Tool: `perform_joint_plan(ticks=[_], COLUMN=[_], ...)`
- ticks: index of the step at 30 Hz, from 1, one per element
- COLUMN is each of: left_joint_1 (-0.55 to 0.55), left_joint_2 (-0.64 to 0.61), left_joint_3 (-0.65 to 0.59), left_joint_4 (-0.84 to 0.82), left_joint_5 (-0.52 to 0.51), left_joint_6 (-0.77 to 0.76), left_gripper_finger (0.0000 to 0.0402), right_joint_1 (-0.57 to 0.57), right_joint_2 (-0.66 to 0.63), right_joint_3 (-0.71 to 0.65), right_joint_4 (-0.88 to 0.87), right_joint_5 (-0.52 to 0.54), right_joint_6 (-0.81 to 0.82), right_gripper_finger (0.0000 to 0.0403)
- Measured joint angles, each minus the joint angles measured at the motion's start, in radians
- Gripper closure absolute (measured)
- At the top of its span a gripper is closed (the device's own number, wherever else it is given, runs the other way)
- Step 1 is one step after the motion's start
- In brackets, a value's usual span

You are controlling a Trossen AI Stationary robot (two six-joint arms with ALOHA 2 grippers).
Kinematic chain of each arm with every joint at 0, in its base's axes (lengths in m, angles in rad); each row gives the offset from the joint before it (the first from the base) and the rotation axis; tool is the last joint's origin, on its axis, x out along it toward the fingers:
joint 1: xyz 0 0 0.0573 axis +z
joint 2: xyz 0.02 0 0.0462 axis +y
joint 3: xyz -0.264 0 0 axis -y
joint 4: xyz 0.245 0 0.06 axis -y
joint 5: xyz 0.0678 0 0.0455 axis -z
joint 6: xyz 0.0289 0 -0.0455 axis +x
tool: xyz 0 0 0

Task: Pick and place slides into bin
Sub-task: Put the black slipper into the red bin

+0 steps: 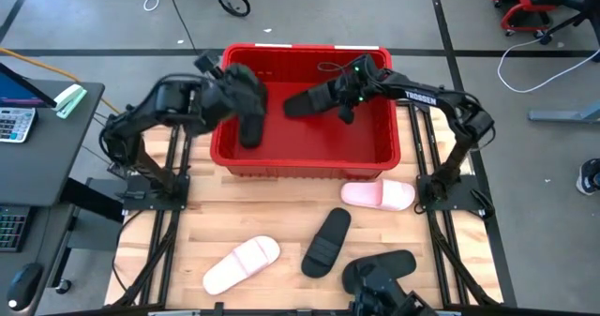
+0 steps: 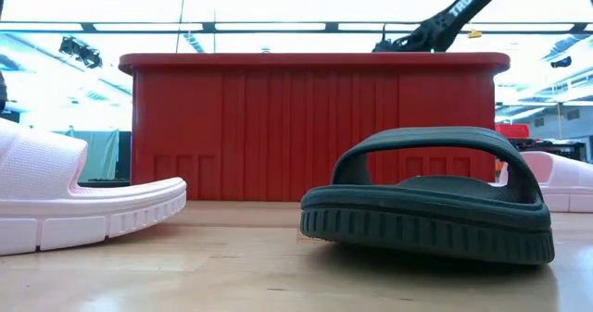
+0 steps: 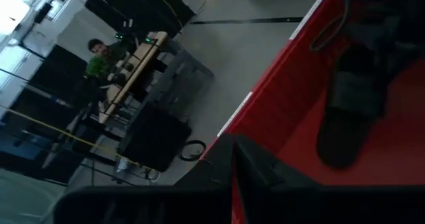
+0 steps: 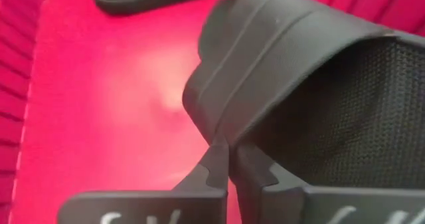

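From overhead I have both arms reaching over the red bin (image 1: 305, 161), only the right one with a black slide. My right gripper (image 4: 229, 159) is above the bin's far right part, its fingers pressed together on the strap of a black slide (image 1: 314, 98) that hangs over the bin floor, pointing toward the left arm; the right wrist view shows the strap pinched right at the fingertips. My left gripper (image 1: 246, 96) is over the bin's left side with another black slide (image 1: 251, 128) lying in the bin below it, toe toward the near wall; I cannot tell how its fingers sit. On the table in front of the bin lie four more: a pink slide (image 1: 380, 195) just beside the near wall, a black slide (image 1: 326, 242) in the middle, a pale slide (image 1: 241, 264) to its left, and a black one (image 1: 380, 271) at the near edge.
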Motion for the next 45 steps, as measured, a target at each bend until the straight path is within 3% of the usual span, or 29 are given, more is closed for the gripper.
perform_joint_plan(ticks=[3, 10, 17, 26, 32, 38, 45], left_joint_1=[0.052, 0.139, 0.186, 0.201, 0.200, 0.199, 0.132], left_joint_2=[-0.001, 0.001, 0.001, 0.001, 0.002, 0.019, 0.080], left_joint_3=[-0.001, -0.002, -0.002, -0.002, -0.003, -0.003, -0.003], left_joint_4=[0.043, 0.050, 0.050, 0.046, 0.033, -0.036, -0.076], left_joint_5=[0.061, 0.152, 0.166, 0.170, 0.344, 0.587, 0.701], left_joint_6=[0.067, 0.097, 0.109, 0.108, 0.108, 0.107, 0.117], left_gripper_finger=[0.0375, 0.0391, 0.0389, 0.0383, 0.0393, 0.0374, 0.0330], right_joint_1=[-0.003, -0.002, -0.002, 0.005, 0.056, 0.230, 0.661], right_joint_2=[0.021, 0.030, -0.004, -0.173, -0.350, -0.511, -0.606], right_joint_3=[0.000, 0.000, -0.001, -0.001, -0.001, -0.015, -0.098], right_joint_4=[0.013, 0.010, 0.010, 0.011, 0.009, -0.048, -0.079], right_joint_5=[0.041, 0.071, 0.112, 0.105, 0.069, -0.107, -0.094], right_joint_6=[0.059, 0.021, 0.069, 0.135, 0.233, 0.388, 0.532], right_gripper_finger=[0.0377, 0.0327, 0.0254, 0.0205, 0.0210, 0.0222, 0.0230])
